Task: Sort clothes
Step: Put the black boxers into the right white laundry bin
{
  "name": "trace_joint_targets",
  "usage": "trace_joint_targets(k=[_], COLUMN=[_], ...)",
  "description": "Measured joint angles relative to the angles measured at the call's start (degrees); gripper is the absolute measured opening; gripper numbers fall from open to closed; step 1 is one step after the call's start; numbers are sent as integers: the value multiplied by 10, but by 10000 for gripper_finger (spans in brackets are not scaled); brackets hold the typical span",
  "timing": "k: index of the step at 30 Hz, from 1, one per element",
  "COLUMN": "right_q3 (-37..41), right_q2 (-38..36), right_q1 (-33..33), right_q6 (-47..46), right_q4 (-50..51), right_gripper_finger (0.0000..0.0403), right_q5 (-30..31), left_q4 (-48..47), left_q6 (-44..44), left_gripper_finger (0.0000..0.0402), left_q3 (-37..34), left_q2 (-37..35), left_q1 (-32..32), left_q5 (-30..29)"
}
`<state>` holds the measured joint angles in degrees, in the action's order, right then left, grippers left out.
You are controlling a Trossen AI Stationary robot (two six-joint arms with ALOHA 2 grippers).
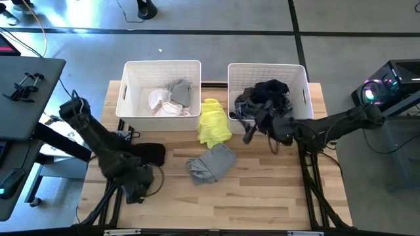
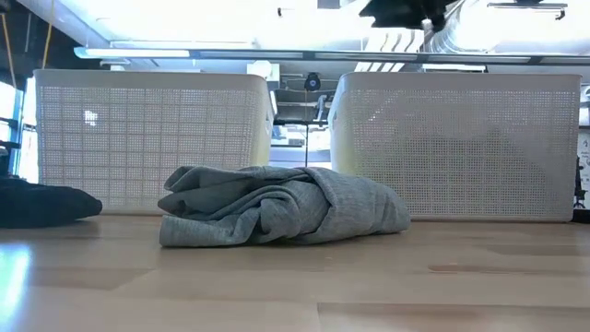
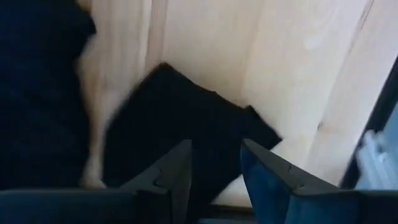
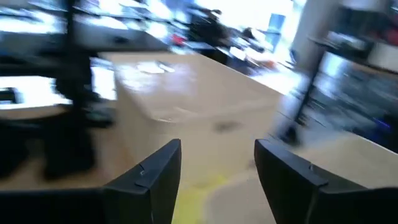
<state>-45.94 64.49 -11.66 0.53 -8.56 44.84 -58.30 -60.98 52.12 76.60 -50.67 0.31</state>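
1. The table [image 1: 262, 196] carried two white bins side by side along its far edge, the left bin [image 1: 131, 92] and the right bin [image 1: 298, 78].
2. The left bin held a white garment [image 1: 161, 101] with a grey garment [image 1: 180, 92] lying partly over it.
3. The right bin held a heap of dark clothes [image 1: 266, 95], a black piece on top and plaid fabric below it.
4. A yellow garment [image 1: 212, 123] lay on the table in front of the gap between the bins, touching the left bin's near corner.
5. A crumpled grey garment [image 1: 211, 164] lay just in front of the yellow one, near the table's middle; in the low view it [image 2: 277, 207] sat in front of both bins.
6. A black garment [image 1: 147, 154] lay on the table's left side, near the left arm.
7. The left hand [image 3: 214, 180] hung over that black garment [image 3: 186, 124], its fingers parted and gripping nothing.
8. The right hand [image 4: 217, 180] stood at the near edge of the right bin beside the dark heap, fingers spread apart and empty.
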Motion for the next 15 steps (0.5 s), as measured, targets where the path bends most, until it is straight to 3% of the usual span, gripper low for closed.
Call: trace_joint_targets(k=[5,11,15], right_q3=[55,57,57], right_q2=[0,0,0], right_q1=[-28,-65,-100], right_q6=[60,45,45], right_q4=[-140,-145,-144], right_gripper_finger=[195,195,195], right_q5=[-118,-212,-230], left_q4=[23,135,225], left_q6=[-141,-184,-187], left_gripper_finger=[124,124,124], left_q3=[-16,-112,-182], left_q2=[0,0,-2], left_q1=[-70,-94,-94], left_q5=[-76,-63,-61])
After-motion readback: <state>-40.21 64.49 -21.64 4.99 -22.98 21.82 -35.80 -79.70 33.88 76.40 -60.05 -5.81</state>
